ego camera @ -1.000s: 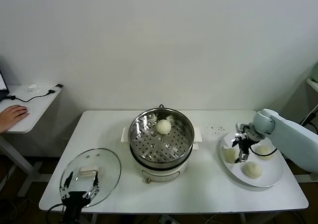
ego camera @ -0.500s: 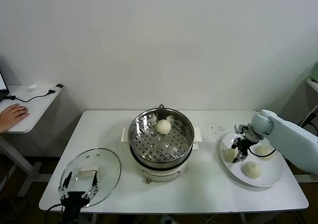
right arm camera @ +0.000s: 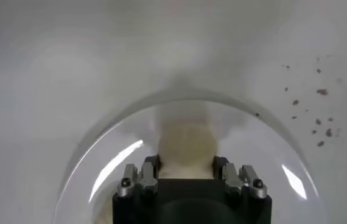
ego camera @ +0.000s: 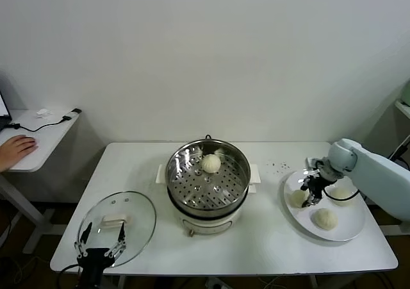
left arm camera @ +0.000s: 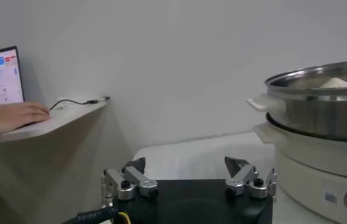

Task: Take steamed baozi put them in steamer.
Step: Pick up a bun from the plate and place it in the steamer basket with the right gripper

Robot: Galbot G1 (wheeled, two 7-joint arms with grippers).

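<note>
Right pincer (ego camera: 312,195) is reaching down over the white plate (ego camera: 351,230) near the bench's right edge, its fingers (right arm camera: 148,172) pinching a steamed baozi (ego camera: 298,198) that is just being lifted off the plate's inner side, the side facing the steamer. In the right wrist view the cream bun (right arm camera: 185,148) is sitting squarely between the two metal fingertips, both of them pressing against its sides, with the plate's rim (right arm camera: 100,158) curving around it and a scatter of dark specks (right arm camera: 319,115) lying on the bench surface beyond.

Two more baozi are resting on the same plate: one (ego camera: 326,220) nearer the front edge of the bench, and another (ego camera: 341,193) towards the right edge, partly hidden behind the arm. A fourth baozi (ego camera: 211,163) is already sitting on the perforated tray inside the steamer (ego camera: 208,186), which is standing at the middle of the bench (ego camera: 269,244), well apart from the plate.

Left pincer (ego camera: 101,250) is hanging idle at the front left corner of the bench, its fingers (left arm camera: 126,182) spread wide, just in front of the glass lid (ego camera: 118,225) that is lying flat there. Beyond the left edge, a person's hand (ego camera: 16,151) is resting on a separate side desk (ego camera: 38,141).
</note>
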